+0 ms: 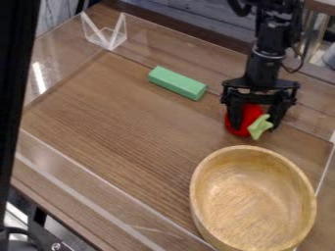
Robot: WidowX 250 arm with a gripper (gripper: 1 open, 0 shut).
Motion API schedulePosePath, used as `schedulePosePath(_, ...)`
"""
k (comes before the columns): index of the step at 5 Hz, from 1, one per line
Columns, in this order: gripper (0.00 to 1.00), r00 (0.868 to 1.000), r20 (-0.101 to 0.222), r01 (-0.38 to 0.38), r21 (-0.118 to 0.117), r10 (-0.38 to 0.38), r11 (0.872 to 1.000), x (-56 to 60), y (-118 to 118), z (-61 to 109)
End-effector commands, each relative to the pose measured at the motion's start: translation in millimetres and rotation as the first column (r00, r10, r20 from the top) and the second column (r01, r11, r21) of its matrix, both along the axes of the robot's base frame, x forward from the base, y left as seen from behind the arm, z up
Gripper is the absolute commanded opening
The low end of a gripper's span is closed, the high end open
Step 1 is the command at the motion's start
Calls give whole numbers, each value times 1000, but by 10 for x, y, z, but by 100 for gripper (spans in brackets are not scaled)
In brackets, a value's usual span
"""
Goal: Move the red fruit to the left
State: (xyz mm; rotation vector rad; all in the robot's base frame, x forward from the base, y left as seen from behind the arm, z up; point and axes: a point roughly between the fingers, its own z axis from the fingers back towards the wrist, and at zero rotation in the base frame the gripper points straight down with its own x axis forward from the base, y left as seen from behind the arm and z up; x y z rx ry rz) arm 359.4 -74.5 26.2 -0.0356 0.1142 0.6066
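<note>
The red fruit (245,121), a small bright-red strawberry with a pale green leafy cap, rests on the wooden table at the right, just above the bowl. My black gripper (257,113) points straight down over it, open, with its fingers (226,106) standing on either side of the fruit. Whether the fingers touch the fruit I cannot tell.
A wooden bowl (249,231) fills the lower right, close below the fruit. A flat green block (175,82) lies to the left of the gripper. Clear plastic walls (39,69) border the table, with a clear stand (104,32) at the back left.
</note>
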Motion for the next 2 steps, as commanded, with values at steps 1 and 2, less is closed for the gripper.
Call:
schedulePosePath(1, 100, 998, 51, 21, -1, -21, 1000, 109, 68, 177)
schedulePosePath(2, 100, 998, 48, 28, 4, -28, 1000, 171, 36, 142)
